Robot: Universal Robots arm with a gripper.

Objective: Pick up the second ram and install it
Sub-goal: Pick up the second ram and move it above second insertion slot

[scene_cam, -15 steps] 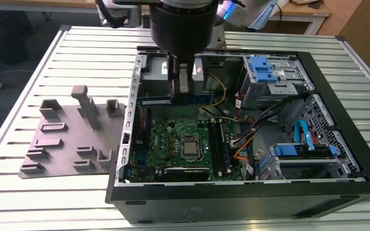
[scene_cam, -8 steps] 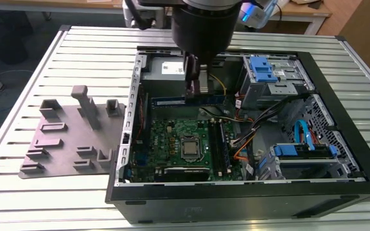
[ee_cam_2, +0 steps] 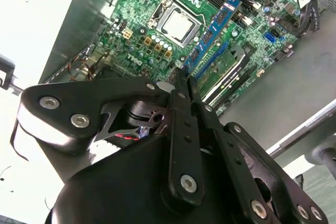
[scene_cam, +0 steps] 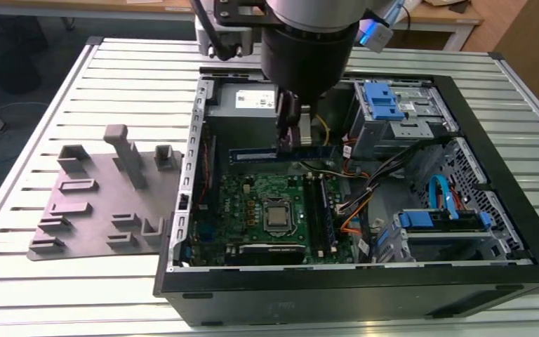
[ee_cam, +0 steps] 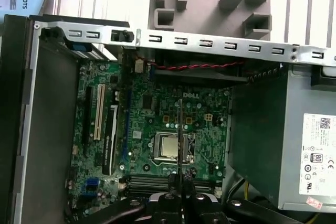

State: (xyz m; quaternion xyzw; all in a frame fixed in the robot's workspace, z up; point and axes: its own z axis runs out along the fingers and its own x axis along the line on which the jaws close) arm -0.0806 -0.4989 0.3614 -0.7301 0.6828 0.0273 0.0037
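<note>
- One half of the job looks done to you: the memory stick (scene_cam: 260, 154) is off the surface (scene_cam: 64, 281) and in the gripper (scene_cam: 294, 146). The gripper's fingers are closed tight on the stick's flat sides, at about its mid-length.
- You can place the stick inside the open computer case (scene_cam: 363, 298), raised clear above the green board (scene_cam: 246, 193) and close to the processor (scene_cam: 279, 214). In the first wrist view its thin edge draws a line across the processor.
- Nothing shows the stick touching the board or anything else but the gripper.
- Long black memory slots (scene_cam: 322, 210) lie just beside the processor. The stick hangs crosswise to them, not in line with them, and well above them.
- So the install itself is undone, by my reading: the stick sits in no slot, and nothing shows it pressed home.
- Whether another stick is already seated in the slots beside the processor I cannot tell you.
- Outside the case, well apart from the processor, a grey moulded holder (scene_cam: 101, 203) rests on the surface, and the gripper is nowhere near it.
- Loose cables (scene_cam: 382, 175) run near the slots, on the side away from the processor. Count them as a thing the stick could catch on.
</note>
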